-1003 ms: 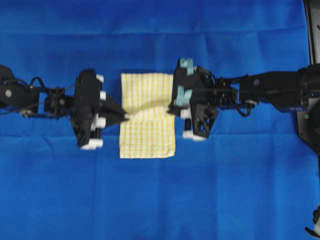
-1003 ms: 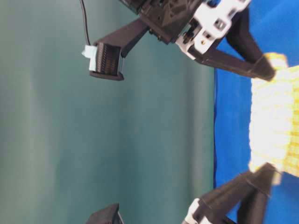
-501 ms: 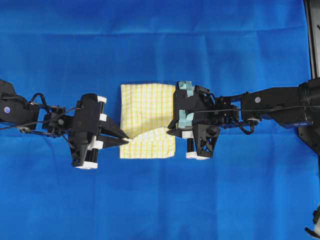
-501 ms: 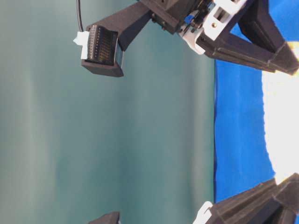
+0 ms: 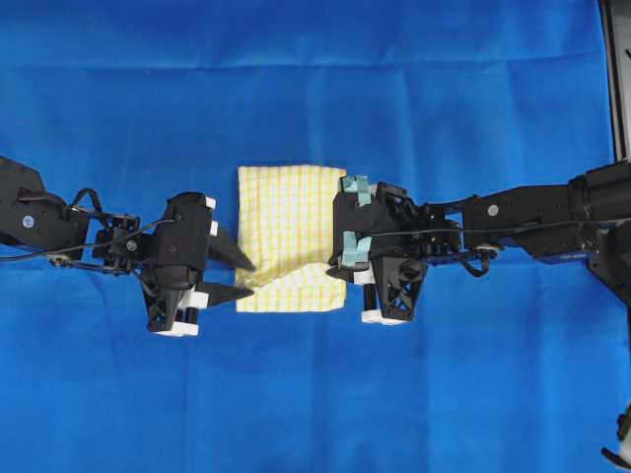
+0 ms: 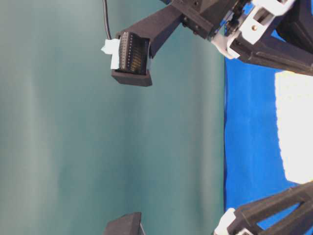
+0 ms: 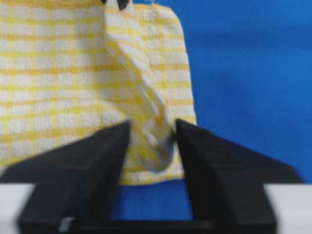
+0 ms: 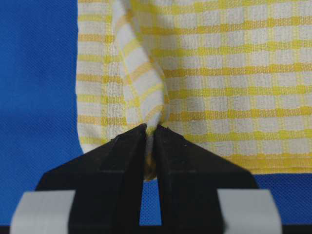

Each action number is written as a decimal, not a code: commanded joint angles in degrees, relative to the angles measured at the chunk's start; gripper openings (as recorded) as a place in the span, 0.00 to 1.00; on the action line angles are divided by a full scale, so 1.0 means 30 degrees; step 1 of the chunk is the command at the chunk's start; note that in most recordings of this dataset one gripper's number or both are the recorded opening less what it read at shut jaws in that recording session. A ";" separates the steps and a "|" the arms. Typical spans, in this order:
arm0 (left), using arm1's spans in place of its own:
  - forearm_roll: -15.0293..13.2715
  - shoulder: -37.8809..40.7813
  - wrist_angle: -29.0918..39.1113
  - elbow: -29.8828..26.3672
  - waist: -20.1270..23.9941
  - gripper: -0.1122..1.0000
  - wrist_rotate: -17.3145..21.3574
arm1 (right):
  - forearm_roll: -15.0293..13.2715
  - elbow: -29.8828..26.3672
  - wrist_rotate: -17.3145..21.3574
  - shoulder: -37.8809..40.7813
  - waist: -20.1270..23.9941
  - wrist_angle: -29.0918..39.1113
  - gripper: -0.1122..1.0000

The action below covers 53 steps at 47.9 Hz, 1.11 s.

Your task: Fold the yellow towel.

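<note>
From up top I see a large blue cloth (image 5: 315,89) spread flat over the whole counter, running off the picture on every side I can check. A faint straight crease crosses it near the far side, and softer folds run across it nearer me. Along the right edge there is a dark upright strip with a pale border (image 5: 613,79); I cannot tell what it is. In the table-level view, a plain teal-green backdrop (image 6: 73,147) fills most of the picture behind the blue cloth's edge.
</note>
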 commanded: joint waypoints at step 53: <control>0.0059 -1.6289 0.3691 0.5801 0.1406 0.54 0.1172 | -0.1553 0.6357 -0.0322 -1.4531 -0.1348 0.1494 0.74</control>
